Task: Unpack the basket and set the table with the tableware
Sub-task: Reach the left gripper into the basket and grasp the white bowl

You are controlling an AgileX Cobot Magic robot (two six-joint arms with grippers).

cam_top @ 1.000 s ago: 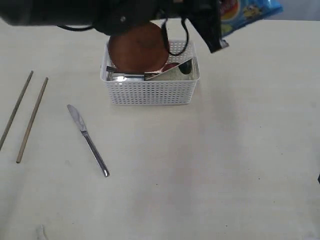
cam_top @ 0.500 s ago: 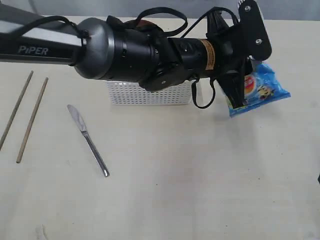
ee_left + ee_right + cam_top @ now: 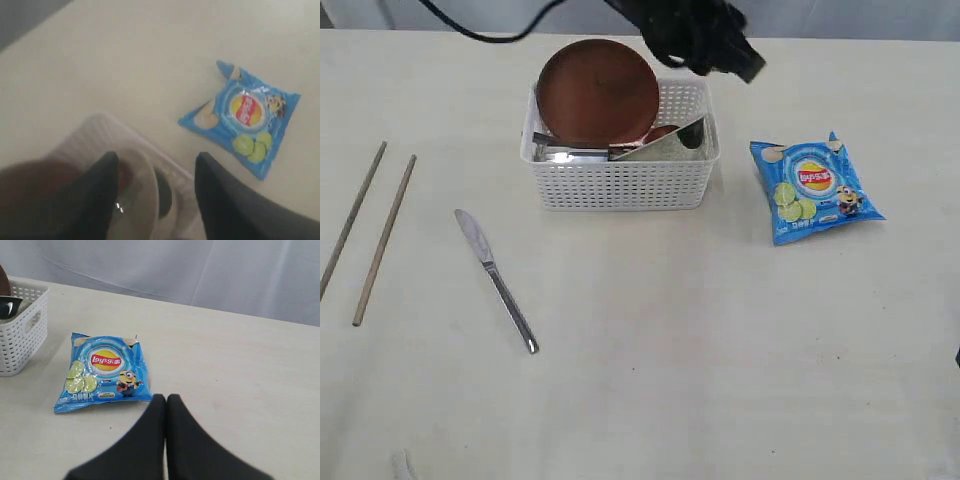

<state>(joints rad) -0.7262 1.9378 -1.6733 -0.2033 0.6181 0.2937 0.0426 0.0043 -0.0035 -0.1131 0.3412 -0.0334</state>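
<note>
The left gripper (image 3: 155,157) is seen over the basket (image 3: 620,185), above its right end. Its jaws are held well apart, with nothing between them and nothing touched by the fingers (image 3: 102,190). In the exterior view only a dark part of that arm is shown, at the basket's far right corner.

The right gripper (image 3: 166,399) is kept high over the table (image 3: 720,350), well right of the basket. Its jaws are pressed together and nothing is held.

The basket is set on the table. A brown plate (image 3: 598,92) is propped in it, tilted against the far wall and rising above the rim. A pale bowl (image 3: 665,147) is tipped on its side in the right part of the basket.

A blue chip bag (image 3: 814,188) is laid flat on the table just right of the basket, apart from it. A knife (image 3: 497,281) is placed in front of the basket's left end. Two chopsticks (image 3: 385,238) are laid side by side well left of the basket.
</note>
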